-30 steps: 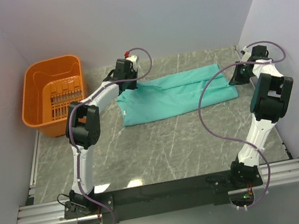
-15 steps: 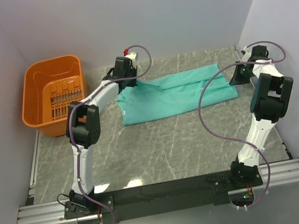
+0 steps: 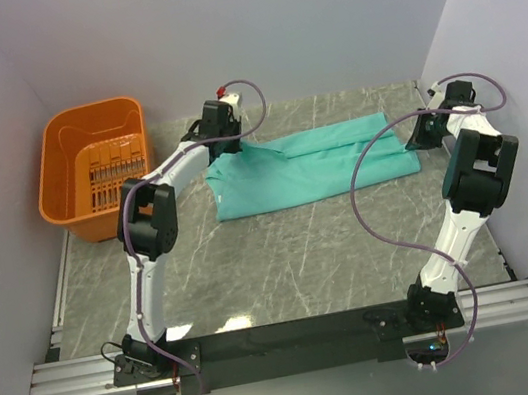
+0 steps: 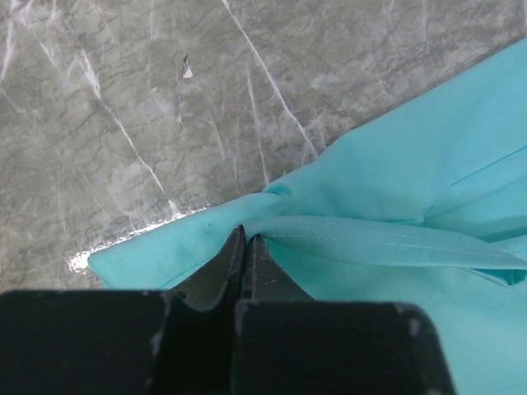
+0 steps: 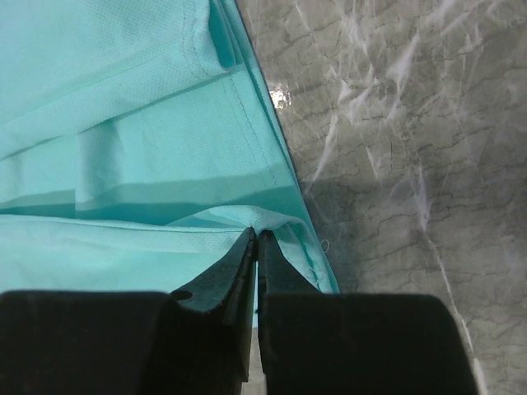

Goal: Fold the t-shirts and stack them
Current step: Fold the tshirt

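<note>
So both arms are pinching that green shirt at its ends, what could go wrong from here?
The left end effector and right end effector each grip the teal cotton t-shirt by only a thin fold at their tips, so the cloth might slip out on lifting. The shirt is layered near both grips; a pinch may catch just one layer, leaving the fold crooked.
</note>
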Available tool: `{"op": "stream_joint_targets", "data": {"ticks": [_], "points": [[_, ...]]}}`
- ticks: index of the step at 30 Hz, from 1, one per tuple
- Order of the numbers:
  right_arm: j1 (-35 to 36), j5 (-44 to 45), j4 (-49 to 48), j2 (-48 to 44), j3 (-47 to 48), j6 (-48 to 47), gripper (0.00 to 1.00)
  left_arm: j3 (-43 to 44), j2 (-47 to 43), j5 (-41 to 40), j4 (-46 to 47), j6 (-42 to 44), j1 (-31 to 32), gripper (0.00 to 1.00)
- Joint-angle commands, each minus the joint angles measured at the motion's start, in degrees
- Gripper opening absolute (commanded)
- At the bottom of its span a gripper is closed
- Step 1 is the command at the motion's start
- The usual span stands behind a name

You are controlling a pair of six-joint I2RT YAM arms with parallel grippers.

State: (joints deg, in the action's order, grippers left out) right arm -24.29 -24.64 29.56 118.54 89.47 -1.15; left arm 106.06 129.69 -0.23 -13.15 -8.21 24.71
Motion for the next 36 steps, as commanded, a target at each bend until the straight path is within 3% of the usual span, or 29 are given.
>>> {"op": "stream_joint_targets", "data": {"ticks": [1,3,5,7,9,13,18,25,31,36], "points": [[-0.5,-0.1,-2.0,-2.4,-0.3,0.4,0.07,2.3,0.9,0.4,1.3,-0.3,-0.4,0.01],[-0.4,-0.5,-1.7,-2.0,0.3,0.5,0.11,2.0,0.6,0.4,1.4,-0.6,-0.3,0.01],[-0.2,-1.2,-1.6,-1.8,0.7,0.5,0.23,2.0,0.2,0.4,1.3,-1.0,-0.3,0.05],[-0.3,-1.7,-1.9,-2.4,0.5,0.4,0.39,2.3,-0.8,0.4,0.5,-2.5,-0.3,0.28],[-0.5,-1.7,-2.8,-3.5,-0.4,0.4,0.48,2.9,-2.7,-1.3,0.0,-3.8,-0.4,0.48],[-1.2,-1.6,-3.7,-7.2,-2.4,-0.9,0.54,0.1,-8.5,-1.4,2.1,-5.2,-0.3,0.62],[-1.5,-6.0,-1.6,-10.8,-5.4,-9.0,0.57,-9.1,-19.2,-4.0,3.0,-6.6,-0.4,0.67],[-1.5,-19.3,3.7,-18.9,-16.0,-26.0,0.58,-37.5,-36.8,-2.2,9.1,-16.3,-0.7,0.69],[-1.3,-20.7,1.1,-26.6,-23.4,-26.9,0.58,-54.6,-47.5,0.9,14.4,-30.7,-0.8,0.70],[-1.0,-19.9,0.2,-27.4,-25.5,-26.3,0.57,-62.5,-51.8,0.8,17.3,-40.5,-0.9,0.70]]}}
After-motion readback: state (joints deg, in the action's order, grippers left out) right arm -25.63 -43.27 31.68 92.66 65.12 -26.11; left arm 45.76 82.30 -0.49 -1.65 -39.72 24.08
